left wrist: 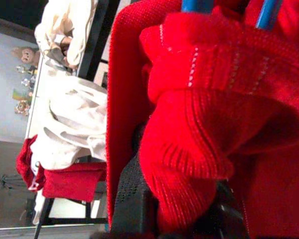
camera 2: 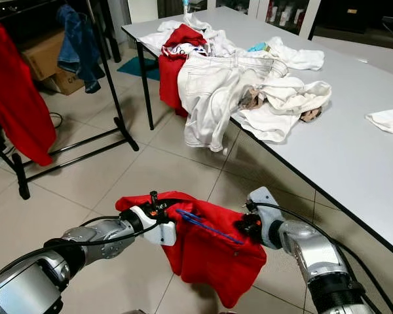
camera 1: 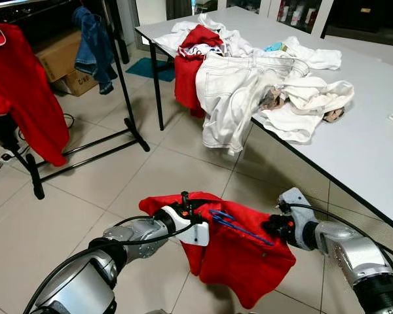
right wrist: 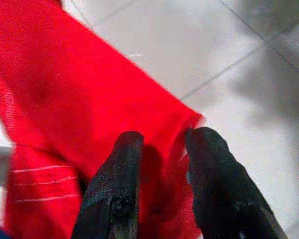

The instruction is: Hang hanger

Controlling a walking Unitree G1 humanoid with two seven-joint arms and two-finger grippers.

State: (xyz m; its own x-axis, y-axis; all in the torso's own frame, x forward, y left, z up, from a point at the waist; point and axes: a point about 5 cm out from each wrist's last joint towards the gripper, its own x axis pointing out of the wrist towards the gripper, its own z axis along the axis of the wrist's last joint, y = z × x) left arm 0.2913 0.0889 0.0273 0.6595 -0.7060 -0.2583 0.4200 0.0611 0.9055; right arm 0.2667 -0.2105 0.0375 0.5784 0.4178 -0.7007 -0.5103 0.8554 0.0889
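Note:
A red knit garment (camera 1: 239, 252) on a blue hanger (camera 1: 239, 227) hangs between my two arms, low over the tiled floor. My left gripper (camera 1: 195, 208) is shut on the garment's left shoulder; the left wrist view has red knit (left wrist: 199, 124) bunched between the black fingers (left wrist: 132, 199). My right gripper (camera 1: 270, 227) is open at the right edge of the cloth, and its fingers (right wrist: 114, 194) are apart with red cloth between them. The black clothes rack (camera 1: 128, 98) stands at the far left with a red garment (camera 1: 23, 91) and a denim jacket (camera 1: 95, 42) hanging on it.
A grey table (camera 1: 373, 150) runs along the right, piled with white and red clothes (camera 1: 249, 78), white jeans drooping over its edge. Cardboard boxes (camera 1: 62, 62) sit behind the rack. The rack's black base bars (camera 1: 85, 154) lie on the floor at left.

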